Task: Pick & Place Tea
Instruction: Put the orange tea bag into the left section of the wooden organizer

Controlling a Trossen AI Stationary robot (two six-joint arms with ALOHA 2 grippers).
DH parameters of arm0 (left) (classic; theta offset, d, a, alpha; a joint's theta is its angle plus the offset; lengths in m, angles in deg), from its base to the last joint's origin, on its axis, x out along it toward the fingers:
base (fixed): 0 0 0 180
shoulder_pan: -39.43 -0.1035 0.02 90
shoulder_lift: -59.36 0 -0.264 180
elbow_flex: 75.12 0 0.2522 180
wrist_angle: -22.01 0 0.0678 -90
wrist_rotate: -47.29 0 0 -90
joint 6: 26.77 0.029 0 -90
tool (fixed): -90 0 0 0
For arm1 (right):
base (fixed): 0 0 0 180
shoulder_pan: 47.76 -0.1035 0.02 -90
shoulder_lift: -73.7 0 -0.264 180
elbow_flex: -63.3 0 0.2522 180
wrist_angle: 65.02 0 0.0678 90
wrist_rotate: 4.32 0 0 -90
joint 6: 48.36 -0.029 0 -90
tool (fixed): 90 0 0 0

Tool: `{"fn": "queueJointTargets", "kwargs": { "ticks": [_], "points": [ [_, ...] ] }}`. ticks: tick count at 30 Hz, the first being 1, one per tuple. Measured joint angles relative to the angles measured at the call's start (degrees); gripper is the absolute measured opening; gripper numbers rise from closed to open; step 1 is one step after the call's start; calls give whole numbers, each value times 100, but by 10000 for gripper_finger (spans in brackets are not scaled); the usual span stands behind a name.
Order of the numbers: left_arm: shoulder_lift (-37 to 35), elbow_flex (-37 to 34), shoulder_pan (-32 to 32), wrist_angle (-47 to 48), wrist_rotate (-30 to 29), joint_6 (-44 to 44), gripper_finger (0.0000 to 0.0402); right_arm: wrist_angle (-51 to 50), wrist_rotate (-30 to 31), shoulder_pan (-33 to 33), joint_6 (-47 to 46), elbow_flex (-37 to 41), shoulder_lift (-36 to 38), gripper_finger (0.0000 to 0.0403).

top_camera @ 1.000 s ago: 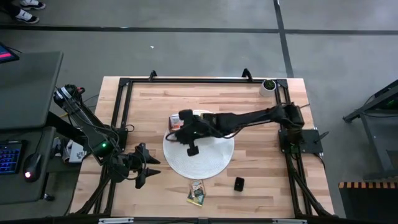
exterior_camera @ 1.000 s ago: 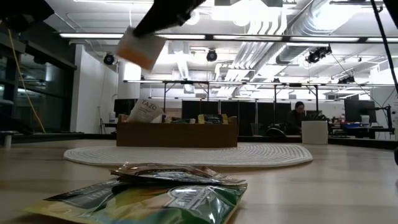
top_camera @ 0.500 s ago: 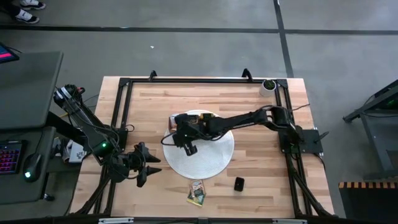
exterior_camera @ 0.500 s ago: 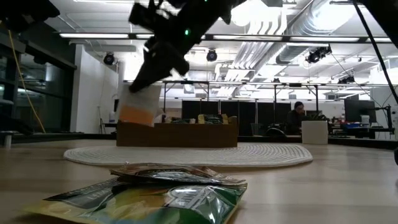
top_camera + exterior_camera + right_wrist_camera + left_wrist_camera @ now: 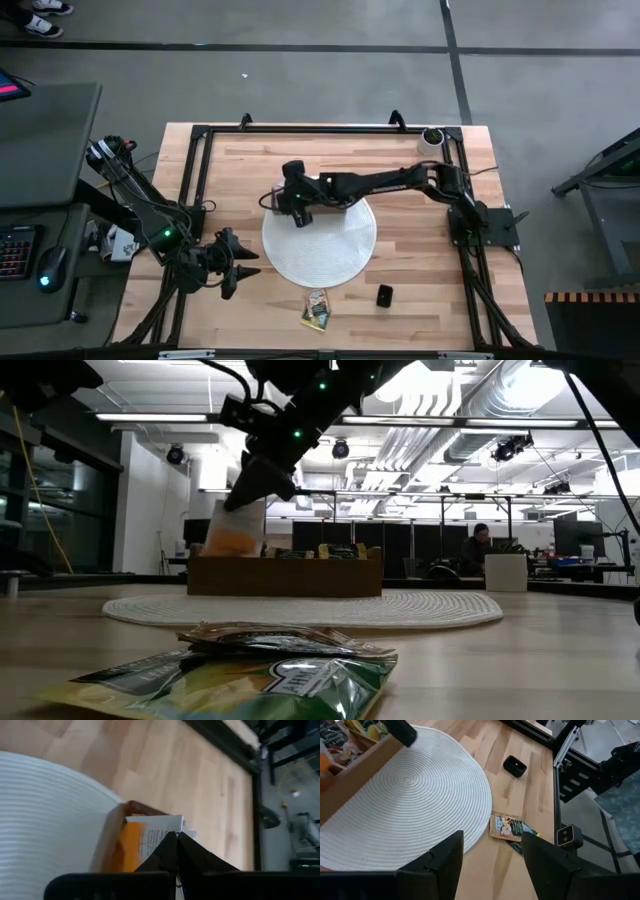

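Flat orange-white paper packet (image 5: pixel 142 836) (square) in right gripper (image 5: pixel 176 836)

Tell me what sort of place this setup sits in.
Probably an open-plan lab or office workshop: exposed ceiling ducts and strip lights overhead, rows of desks with a seated person behind the table, and a keyboard on a side desk.

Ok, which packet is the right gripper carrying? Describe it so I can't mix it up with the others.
Start at the round white mat in the middle of the table, then go to the wooden box at its far-left edge. The right gripper hangs just above the box's left end, shut on the orange-and-white tea packet. Unlike the two green packets lying on the table, it hangs in the air.
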Motion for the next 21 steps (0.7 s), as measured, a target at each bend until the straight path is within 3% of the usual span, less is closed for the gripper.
{"fn": "queueJointTargets", "kwargs": {
  "ticks": [13,21],
  "points": [
    [0,0,0,33,2,-44,199,242,-311,85,-111,-11,-235,0],
    [-2,0,2,76,31,-122,199,213,50,89,-570,-13,-546,0]
  ]
}}
